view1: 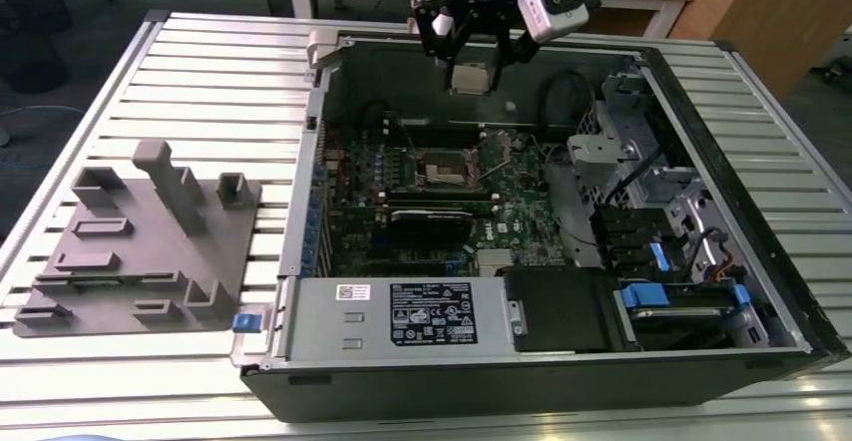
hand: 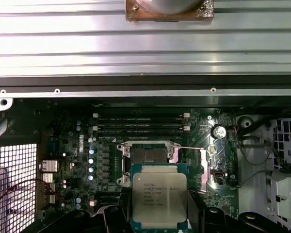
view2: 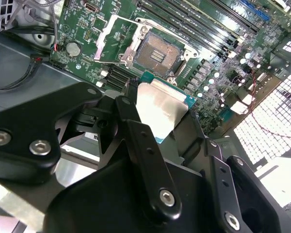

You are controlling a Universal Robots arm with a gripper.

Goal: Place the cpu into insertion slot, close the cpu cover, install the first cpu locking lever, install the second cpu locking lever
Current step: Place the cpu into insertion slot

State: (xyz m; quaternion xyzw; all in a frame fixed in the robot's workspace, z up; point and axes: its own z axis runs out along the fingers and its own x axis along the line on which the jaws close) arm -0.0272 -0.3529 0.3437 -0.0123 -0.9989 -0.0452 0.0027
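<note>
One gripper (view1: 470,70) clamped on cpu (hand: 159,199) | held above insertion slot (hand: 149,155) | cpu cover (view2: 104,38) seemingly raised

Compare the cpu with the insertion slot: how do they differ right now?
The cpu has a silvery top; the insertion slot shows a dark centre. The cpu hangs in the pincer above the green board; the insertion slot sits on it, empty. Both are square.

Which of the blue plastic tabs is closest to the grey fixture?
The small blue tab at the computer case's corner on the exterior view's left, beside the grey fixture. The other blue tabs sit inside the case on the exterior view's right.
</note>
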